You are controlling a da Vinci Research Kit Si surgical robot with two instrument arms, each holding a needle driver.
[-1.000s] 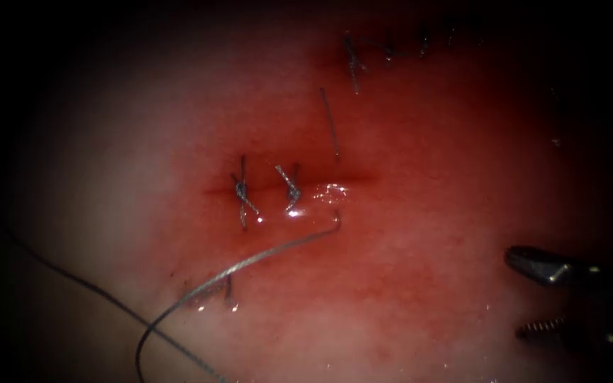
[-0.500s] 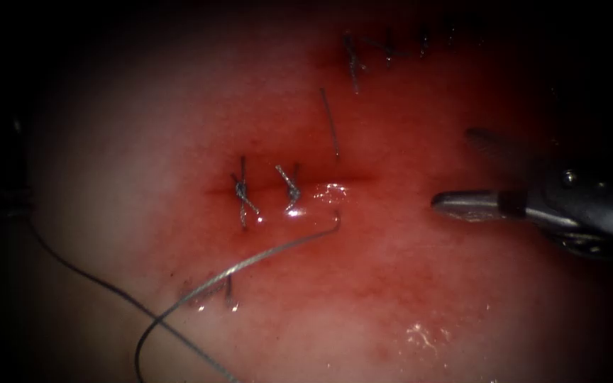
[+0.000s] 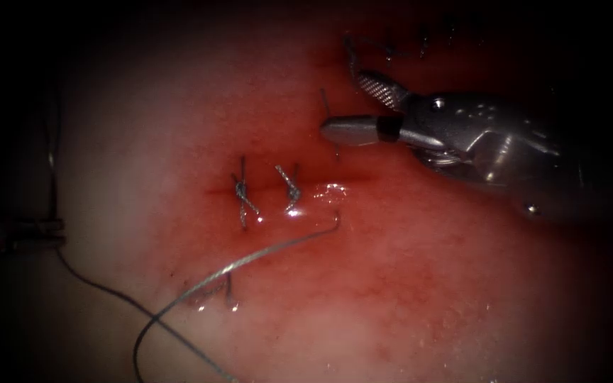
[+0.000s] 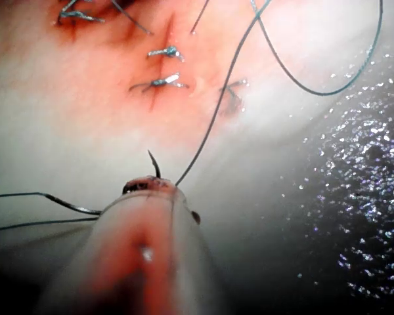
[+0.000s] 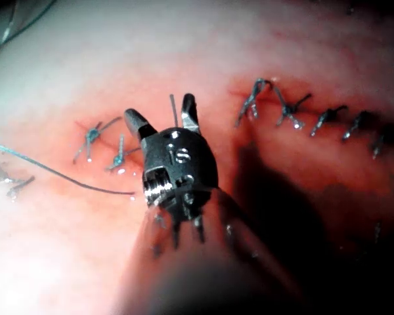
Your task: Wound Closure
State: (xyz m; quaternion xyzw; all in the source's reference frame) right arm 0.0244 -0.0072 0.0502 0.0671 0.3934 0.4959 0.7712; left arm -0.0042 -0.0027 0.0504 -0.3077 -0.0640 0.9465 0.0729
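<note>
Left wrist view: the left gripper (image 4: 151,186) looks closed on a dark curved sliver, likely the needle (image 4: 154,164), held off the tissue (image 3: 143,128). Thread (image 3: 250,259) trails to the cut (image 3: 352,177). The right gripper (image 3: 342,103) gapes empty astride the thread's free end (image 3: 324,99), apparently to seize it.

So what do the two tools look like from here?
The right tool is polished silver metal: two slim fingers, one cross-hatched inside, a dark band at the base of the other, on a rounded wrist with small rivets. Its wrist view shows a dark head marked "IS". The left tool is a pale, smooth shaft smeared with red fluid at its dark tip.
</note>
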